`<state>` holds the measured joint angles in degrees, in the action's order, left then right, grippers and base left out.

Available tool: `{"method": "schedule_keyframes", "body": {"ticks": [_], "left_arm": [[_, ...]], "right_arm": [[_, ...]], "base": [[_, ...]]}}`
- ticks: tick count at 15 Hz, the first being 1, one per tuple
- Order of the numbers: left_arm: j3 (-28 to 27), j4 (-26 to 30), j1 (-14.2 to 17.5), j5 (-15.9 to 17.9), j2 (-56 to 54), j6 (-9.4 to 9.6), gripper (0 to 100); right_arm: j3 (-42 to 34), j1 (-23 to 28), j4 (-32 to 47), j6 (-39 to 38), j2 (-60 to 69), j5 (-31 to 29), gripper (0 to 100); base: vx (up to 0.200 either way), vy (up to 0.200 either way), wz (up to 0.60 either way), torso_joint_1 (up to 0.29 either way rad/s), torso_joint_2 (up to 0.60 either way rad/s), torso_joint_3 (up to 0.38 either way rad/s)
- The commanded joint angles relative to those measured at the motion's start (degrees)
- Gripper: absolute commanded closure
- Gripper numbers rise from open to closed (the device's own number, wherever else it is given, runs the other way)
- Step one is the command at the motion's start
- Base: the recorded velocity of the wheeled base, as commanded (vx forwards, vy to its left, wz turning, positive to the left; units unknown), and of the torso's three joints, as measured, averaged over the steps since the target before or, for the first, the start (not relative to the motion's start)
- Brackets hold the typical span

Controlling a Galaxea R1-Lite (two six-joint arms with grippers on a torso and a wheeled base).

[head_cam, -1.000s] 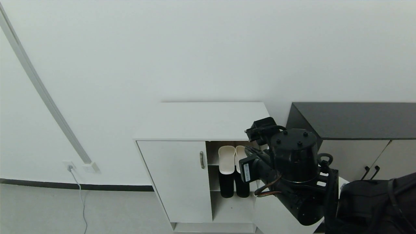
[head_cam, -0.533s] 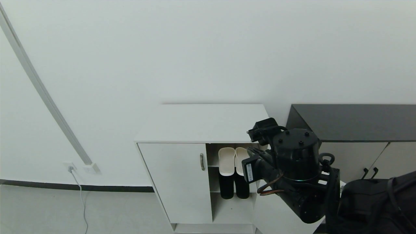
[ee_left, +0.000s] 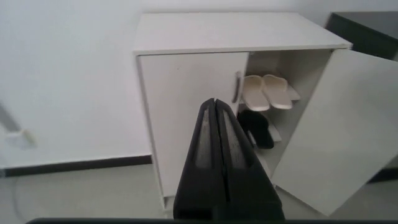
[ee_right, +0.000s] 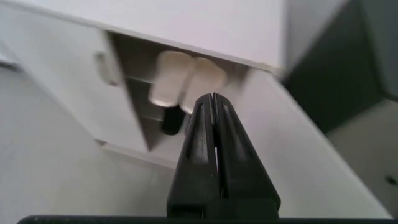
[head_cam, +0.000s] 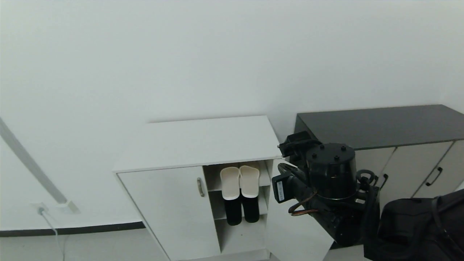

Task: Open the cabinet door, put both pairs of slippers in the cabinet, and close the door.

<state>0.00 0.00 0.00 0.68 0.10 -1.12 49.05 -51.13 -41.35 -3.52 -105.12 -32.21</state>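
White cabinet: read leftward frame shift as camera motion; slippers shelved; left gripper, right gripper pressed together, empty; close door.

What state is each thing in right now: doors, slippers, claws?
Right door: open.
Left door: shut.
White slippers: stowed inside, above the black pair.
Black slippers: stowed inside.
Left claw: shut, empty.
Right claw: shut, empty.
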Motion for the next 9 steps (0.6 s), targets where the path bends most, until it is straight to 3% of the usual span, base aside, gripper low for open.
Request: {"method": "schedule_keyframes", "body": {"ticks": [1, 9], "left_arm": [[0.00, 0.00, 0.00, 0.02, -0.01, -0.02, 100], [0.00, 0.00, 0.00, 0.02, -0.01, -0.02, 100]], "right_arm": [[0.08, 0.15, -0.05, 0.01, -0.17, 0.04, 100], [-0.10, 2.08, -2.77, 0.36, -1.84, 0.92, 100]], "base": [[0.000, 0.000, -0.60, 0.002, -0.01, 0.002], [0.000, 0.000, 0.00, 0.000, 0.00, 0.000]]}}
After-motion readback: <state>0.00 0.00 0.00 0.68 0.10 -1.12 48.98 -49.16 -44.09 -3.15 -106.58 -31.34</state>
